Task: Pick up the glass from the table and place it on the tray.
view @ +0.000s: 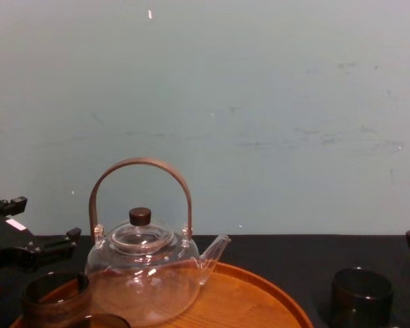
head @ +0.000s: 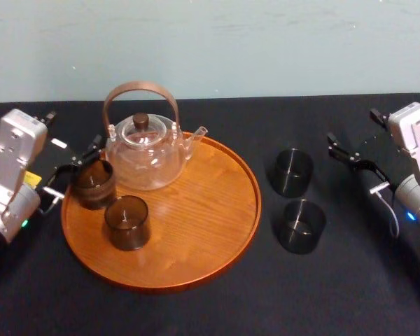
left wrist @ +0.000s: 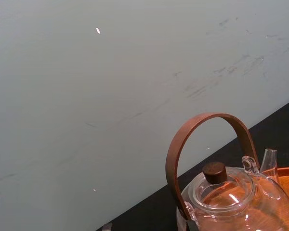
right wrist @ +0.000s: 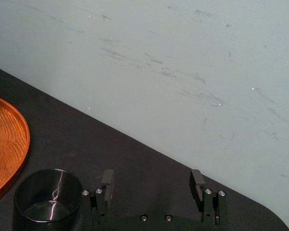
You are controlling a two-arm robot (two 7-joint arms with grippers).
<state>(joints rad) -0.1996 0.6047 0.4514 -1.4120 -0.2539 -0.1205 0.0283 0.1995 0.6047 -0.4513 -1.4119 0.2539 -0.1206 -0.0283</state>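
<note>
The round wooden tray (head: 217, 231) lies left of centre and carries a clear teapot (head: 143, 150) and two dark glasses. One glass (head: 92, 183) stands at the tray's left rim, just in front of my left gripper (head: 75, 170), whose fingers are spread and apart from it. The other glass (head: 127, 222) stands nearer the front. Two more glasses (head: 292, 171) (head: 302, 225) stand on the black table to the right of the tray. My right gripper (right wrist: 151, 180) is open beside the farther one (right wrist: 48, 195), nothing between its fingers.
The teapot's arched brown handle (left wrist: 202, 125) rises close to the left arm. A black cloth (head: 336, 294) covers the table, and a pale wall (view: 260, 102) stands right behind it. The tray's right half is bare wood.
</note>
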